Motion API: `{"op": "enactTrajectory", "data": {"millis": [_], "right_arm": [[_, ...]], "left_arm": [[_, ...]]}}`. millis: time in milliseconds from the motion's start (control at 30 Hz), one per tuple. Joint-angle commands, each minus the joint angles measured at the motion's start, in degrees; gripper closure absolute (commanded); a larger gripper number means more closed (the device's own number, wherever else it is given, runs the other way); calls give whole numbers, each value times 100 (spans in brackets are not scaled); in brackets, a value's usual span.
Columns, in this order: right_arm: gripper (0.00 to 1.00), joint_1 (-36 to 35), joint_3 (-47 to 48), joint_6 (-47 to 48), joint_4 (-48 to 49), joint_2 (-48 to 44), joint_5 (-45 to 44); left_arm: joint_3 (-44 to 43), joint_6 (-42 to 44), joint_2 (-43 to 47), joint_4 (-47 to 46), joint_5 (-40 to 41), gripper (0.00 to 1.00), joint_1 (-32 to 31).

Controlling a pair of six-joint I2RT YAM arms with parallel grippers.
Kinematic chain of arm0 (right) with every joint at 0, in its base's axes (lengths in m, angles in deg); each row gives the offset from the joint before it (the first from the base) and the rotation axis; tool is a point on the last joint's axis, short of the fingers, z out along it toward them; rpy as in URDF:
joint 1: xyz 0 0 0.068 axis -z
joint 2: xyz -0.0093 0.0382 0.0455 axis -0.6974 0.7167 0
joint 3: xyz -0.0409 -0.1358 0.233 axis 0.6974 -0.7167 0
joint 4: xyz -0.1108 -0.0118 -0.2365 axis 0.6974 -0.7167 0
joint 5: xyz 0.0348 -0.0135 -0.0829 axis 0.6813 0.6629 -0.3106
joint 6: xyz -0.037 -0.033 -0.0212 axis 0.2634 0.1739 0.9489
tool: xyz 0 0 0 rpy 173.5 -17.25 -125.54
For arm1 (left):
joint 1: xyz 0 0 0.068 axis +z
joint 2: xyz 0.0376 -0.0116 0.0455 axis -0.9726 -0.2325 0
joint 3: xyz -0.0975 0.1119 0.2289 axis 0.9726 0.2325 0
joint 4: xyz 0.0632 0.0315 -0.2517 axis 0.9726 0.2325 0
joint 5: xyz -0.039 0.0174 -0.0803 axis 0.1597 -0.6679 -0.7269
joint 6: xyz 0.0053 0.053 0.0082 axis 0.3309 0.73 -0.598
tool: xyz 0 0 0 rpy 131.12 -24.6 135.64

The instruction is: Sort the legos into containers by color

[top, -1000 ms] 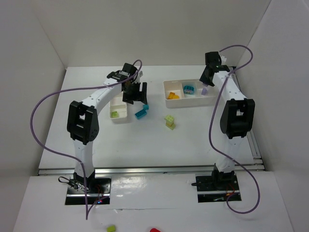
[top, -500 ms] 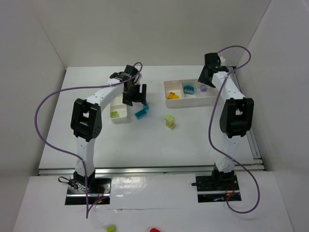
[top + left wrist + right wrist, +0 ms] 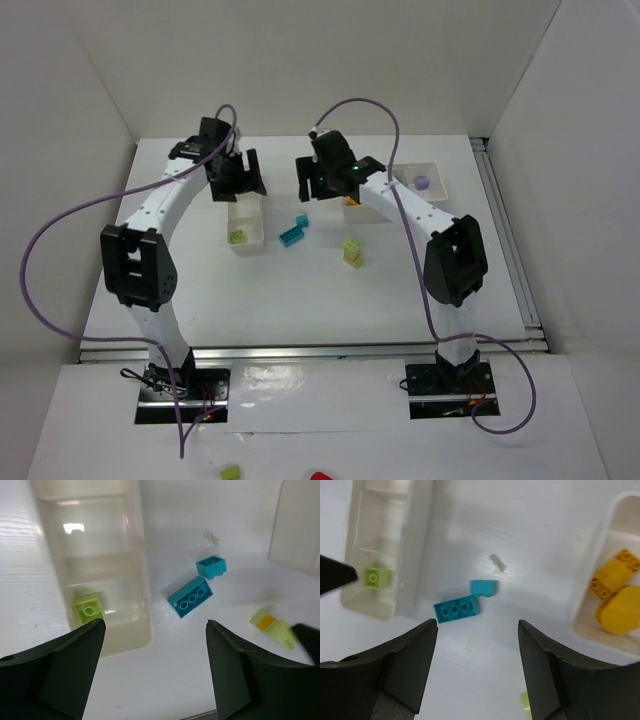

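Two teal legos, a long one (image 3: 291, 236) (image 3: 190, 596) (image 3: 457, 609) and a small one (image 3: 301, 220) (image 3: 211, 566) (image 3: 484, 587), lie on the table between the containers. The narrow container (image 3: 249, 209) (image 3: 142, 570) (image 3: 415, 555) holds a lime lego (image 3: 238, 237) (image 3: 89, 607) (image 3: 377, 577). In the wide container (image 3: 437, 172) (image 3: 592, 580) are orange legos (image 3: 615, 575) and a purple lego (image 3: 421, 183). A lime-and-yellow stack (image 3: 352, 250) (image 3: 274, 627) stands nearer the arms. My left gripper (image 3: 237, 178) (image 3: 155, 645) hangs open over the narrow container's far end. My right gripper (image 3: 325, 175) (image 3: 477, 630) hangs open above the teal legos, holding nothing.
The right arm covers much of the wide container in the top view. A small pale scrap (image 3: 497, 562) lies on the table beyond the teal legos. White walls close off three sides. A lime piece (image 3: 231, 472) and a red piece (image 3: 320, 477) lie off the table in front.
My right gripper opened, left the purple lego in the wide container's right compartment, and swung left to above the teal legos. The left gripper drew back and left, away from them.
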Motion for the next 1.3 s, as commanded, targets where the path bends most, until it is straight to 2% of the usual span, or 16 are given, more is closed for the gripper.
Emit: {"op": "enactTrajectory", "data": {"millis": [0,233,467,667,867,1000,1167,1267], "right_arm": [[27,-143,608,-12,-181,621,-128],[15,-443,1725,-13,-507,1845,-515],[14,-548,2122,-13,-779,2409,-550],[25,-653,1806,-74,-710,2401,-752],[45,-654,1743,-74,-648,2400,-638],[45,-654,1990,-74,-833,2514,-638],[68,-654,2043,-74,-938,2427,-760],[71,-601,2306,-74,-991,2173,-813]], "left_arm": [[76,-402,743,-272,-23,9,280],[313,-588,875,-272,118,9,579],[367,-474,823,-272,-49,9,580],[367,-474,770,-325,-102,9,580],[367,-474,717,-325,-102,9,580],[314,-474,717,-325,-154,9,580],[314,-474,664,-325,-154,9,580],[261,-474,664,-325,-154,9,580]]}}
